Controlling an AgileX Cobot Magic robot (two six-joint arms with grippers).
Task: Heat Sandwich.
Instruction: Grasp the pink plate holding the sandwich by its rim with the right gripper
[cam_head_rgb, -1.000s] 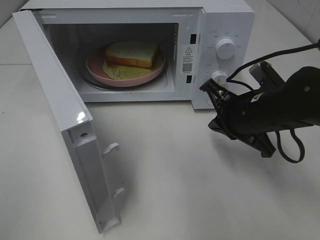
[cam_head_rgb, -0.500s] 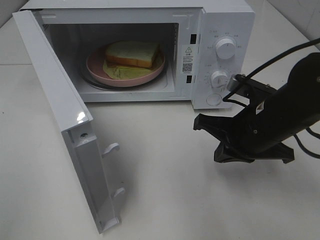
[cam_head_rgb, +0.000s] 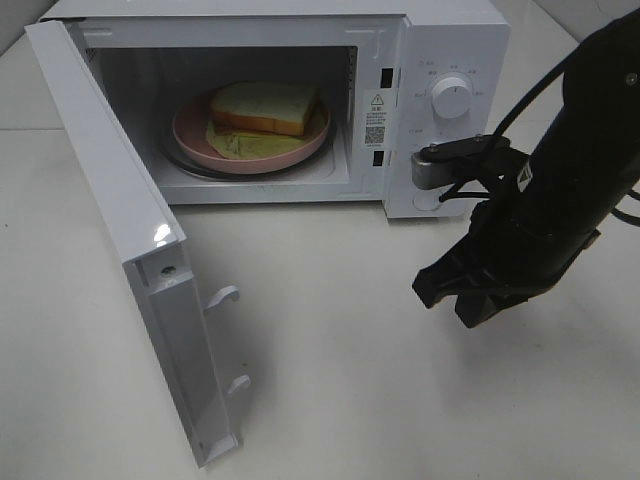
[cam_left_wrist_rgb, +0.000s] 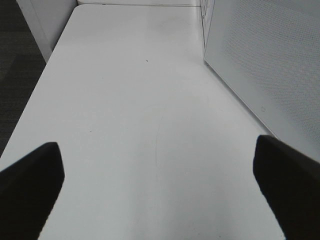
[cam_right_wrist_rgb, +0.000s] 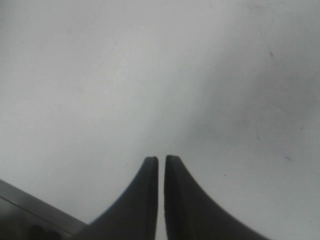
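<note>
The sandwich (cam_head_rgb: 263, 108), a bread slice over a yellow-green layer, lies on a round pink plate (cam_head_rgb: 190, 130) inside the open white microwave (cam_head_rgb: 455, 40). My right gripper (cam_head_rgb: 438, 290) hangs in front of the control panel, pointing down at the table and well to the right of the cavity. In the right wrist view the right gripper (cam_right_wrist_rgb: 161, 165) is shut, its fingers almost touching with nothing between them. The left gripper (cam_left_wrist_rgb: 160, 190) stands wide open over bare table beside the microwave's side wall (cam_left_wrist_rgb: 265, 60). It does not show in the high view.
The microwave door (cam_head_rgb: 120, 220) swings out to the left, and its latch hooks (cam_head_rgb: 225, 297) stick out over the table. The upper knob (cam_head_rgb: 451, 98) shows; my right arm covers the lower one. White table (cam_head_rgb: 330, 400) spreads in front.
My right arm has moved in front of the lower knob, swung round and risen. Its gripper now points down at the table. The sandwich, plate and door have not moved.
</note>
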